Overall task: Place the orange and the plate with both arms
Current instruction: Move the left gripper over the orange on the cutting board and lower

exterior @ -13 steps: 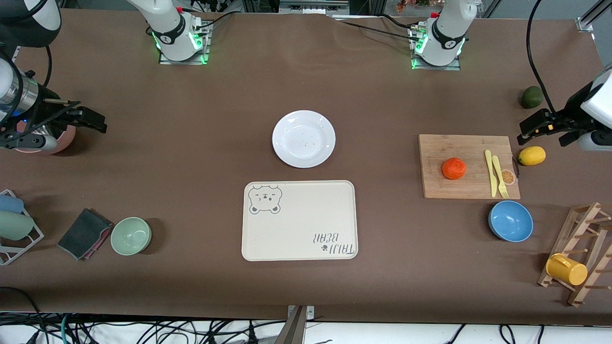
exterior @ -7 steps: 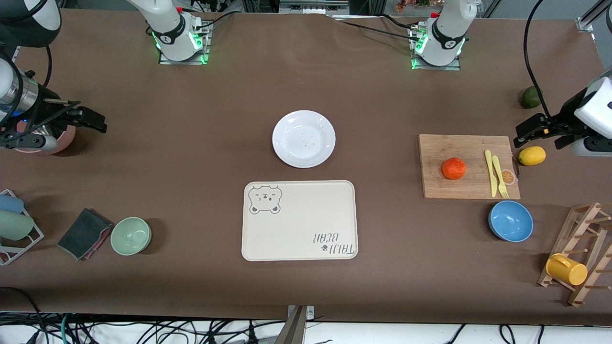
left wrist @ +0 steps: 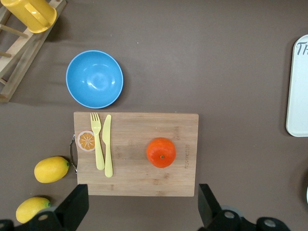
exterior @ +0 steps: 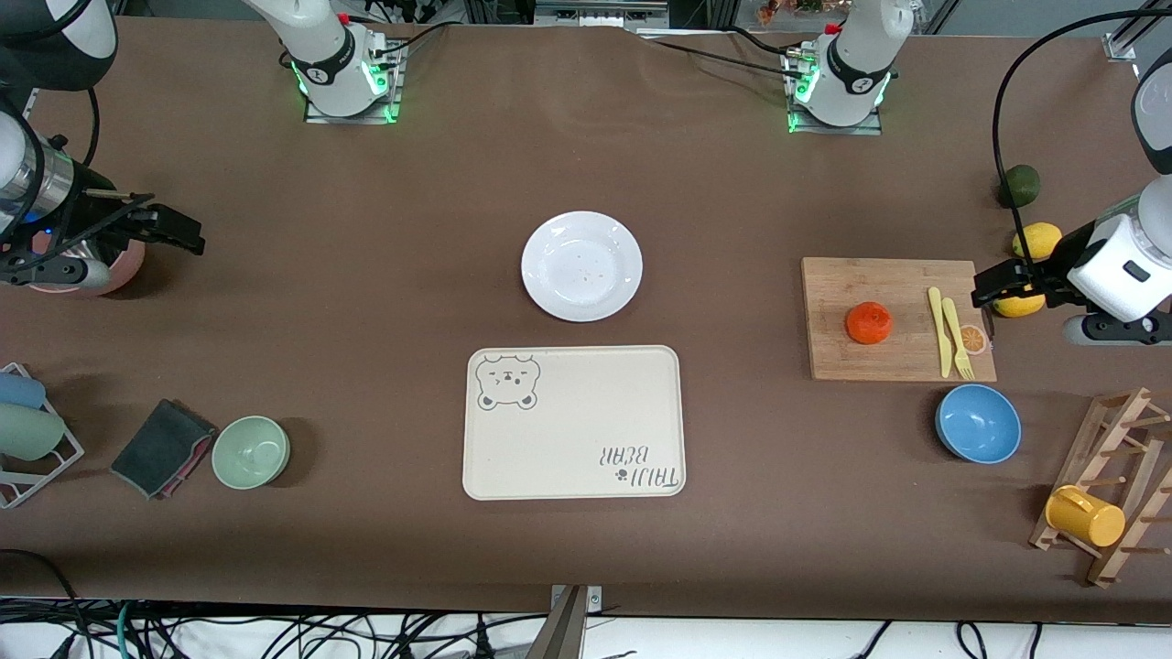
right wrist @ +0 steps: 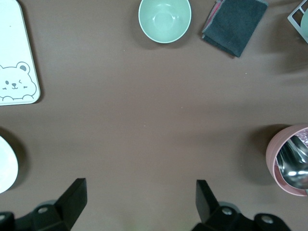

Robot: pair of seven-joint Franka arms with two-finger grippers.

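The orange (exterior: 869,323) lies on a wooden cutting board (exterior: 897,361) toward the left arm's end of the table; it also shows in the left wrist view (left wrist: 161,152). The white plate (exterior: 581,265) sits at mid-table, farther from the front camera than the bear tray (exterior: 573,458); its rim shows in the right wrist view (right wrist: 6,166). My left gripper (exterior: 993,288) (left wrist: 143,202) is open and empty, up in the air beside the board. My right gripper (exterior: 174,231) (right wrist: 139,192) is open and empty, waiting over bare table at the right arm's end.
A yellow fork and knife (exterior: 948,329) lie on the board. Two lemons (exterior: 1036,240) and a dark green fruit (exterior: 1019,185) lie by the left arm. A blue bowl (exterior: 978,423), mug rack (exterior: 1099,494), green bowl (exterior: 251,451), cloth (exterior: 163,447) and pink bowl (right wrist: 291,161) stand around.
My left gripper has come down toward the cutting board's end and now covers part of one lemon; a second lemon is uncovered. The right arm has not moved.
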